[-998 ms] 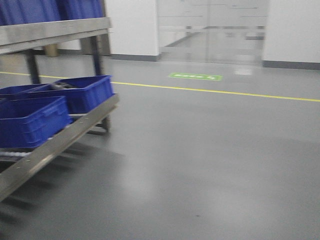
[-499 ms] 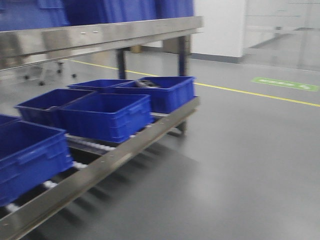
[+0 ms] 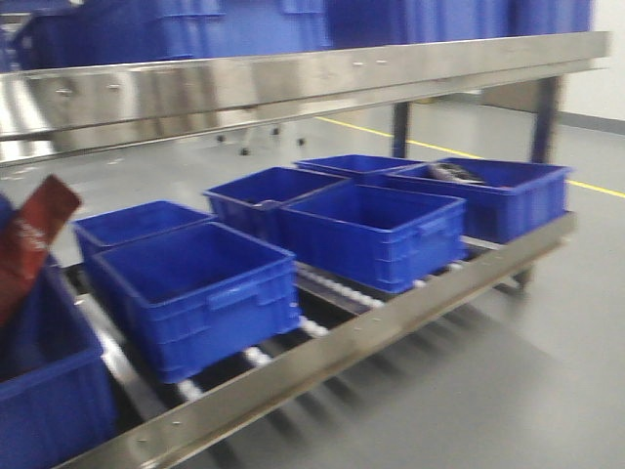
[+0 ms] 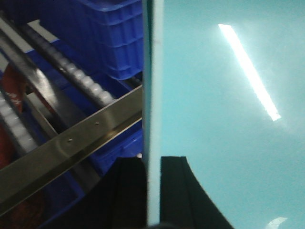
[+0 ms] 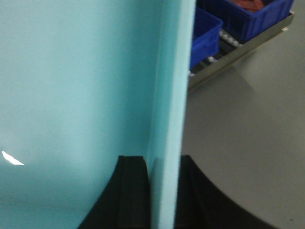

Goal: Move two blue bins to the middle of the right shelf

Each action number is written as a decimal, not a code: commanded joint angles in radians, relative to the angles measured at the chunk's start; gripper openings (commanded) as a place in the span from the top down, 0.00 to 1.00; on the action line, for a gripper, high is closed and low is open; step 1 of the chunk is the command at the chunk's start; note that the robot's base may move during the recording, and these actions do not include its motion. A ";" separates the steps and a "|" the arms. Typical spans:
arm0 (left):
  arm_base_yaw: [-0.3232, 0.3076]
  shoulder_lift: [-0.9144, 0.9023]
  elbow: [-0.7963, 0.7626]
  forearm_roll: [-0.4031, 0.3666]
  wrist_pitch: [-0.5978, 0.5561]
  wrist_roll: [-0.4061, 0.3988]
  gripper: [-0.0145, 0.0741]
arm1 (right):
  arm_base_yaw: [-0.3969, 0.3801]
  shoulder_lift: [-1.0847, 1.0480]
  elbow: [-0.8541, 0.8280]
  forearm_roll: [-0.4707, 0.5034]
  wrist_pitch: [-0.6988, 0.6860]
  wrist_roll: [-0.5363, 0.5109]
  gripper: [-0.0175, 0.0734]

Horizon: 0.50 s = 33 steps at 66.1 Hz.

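Your left gripper point(image 4: 152, 191) has its black fingers point(image 4: 126, 195) pressed against both faces of a pale aqua-blue smooth plastic bin wall point(image 4: 228, 95), one finger outside and one inside, so it is pinching that wall. Your right gripper point(image 5: 159, 191) does the same on the other side: black pads point(image 5: 131, 191) sit on either face of the pale aqua bin's upright wall point(image 5: 76, 95), clamped onto it. You cannot tell from the wrist views whether one bin or two nested ones are held.

Past the left wall you see a steel shelf rail point(image 4: 71, 143), grey rollers point(image 4: 81, 81) and a deep royal-blue ribbed crate point(image 4: 112, 38). Past the right wall lies grey floor point(image 5: 248, 133) and the shelf's edge carrying more royal-blue crates point(image 5: 248, 16).

In the front view, a stainless roller shelf point(image 3: 391, 313) carries a double row of royal-blue crates point(image 3: 195, 293); a dark red packet point(image 3: 34, 239) leans in the crate at the left edge.
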 commanded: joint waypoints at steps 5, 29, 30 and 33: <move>-0.015 -0.011 -0.016 -0.064 -0.142 -0.011 0.96 | 0.015 -0.015 -0.016 0.055 -0.277 -0.019 0.99; -0.015 -0.011 -0.016 -0.064 -0.142 -0.011 0.96 | 0.015 -0.015 -0.016 0.055 -0.277 -0.019 0.99; -0.015 -0.011 -0.016 -0.064 -0.142 -0.011 0.96 | 0.015 -0.015 -0.016 0.055 -0.277 -0.019 0.99; -0.015 -0.011 -0.016 -0.064 -0.142 -0.011 0.96 | 0.015 -0.015 -0.016 0.055 -0.277 -0.019 0.99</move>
